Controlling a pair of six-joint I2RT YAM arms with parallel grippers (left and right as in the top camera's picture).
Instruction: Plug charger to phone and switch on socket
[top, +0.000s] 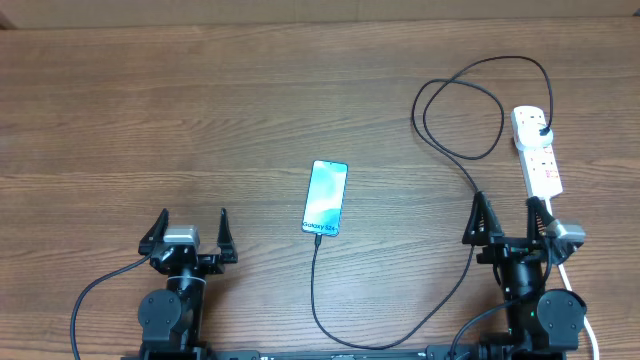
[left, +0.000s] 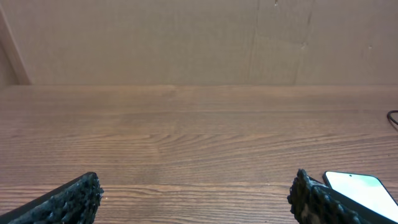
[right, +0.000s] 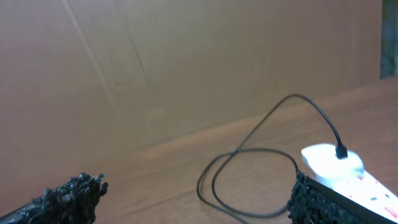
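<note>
One wooden table (top: 150, 120) fills the overhead view. Two arms sit at its near edge, both folded low with their wrists pointing toward the far side: the left arm (top: 165, 310) near the left corner, the right arm (top: 535, 310) near the right.

There is one charger (top: 313, 290). Its black cable runs from a plug head in the far outlet of the socket, loops over itself on the table, passes just beside the right tool's left finger, curves along the near edge and rises to the phone's near end, where its tip meets the phone.

One white socket (top: 537, 150) lies lengthwise at the right, its near end just beside the right tool. Whether its switches are on I cannot tell.

One phone (top: 325, 197) lies flat mid-table between the arms, screen lit.

The left tool (top: 192, 218) and right tool (top: 506, 205) both stand spread wide, holding nothing.
</note>
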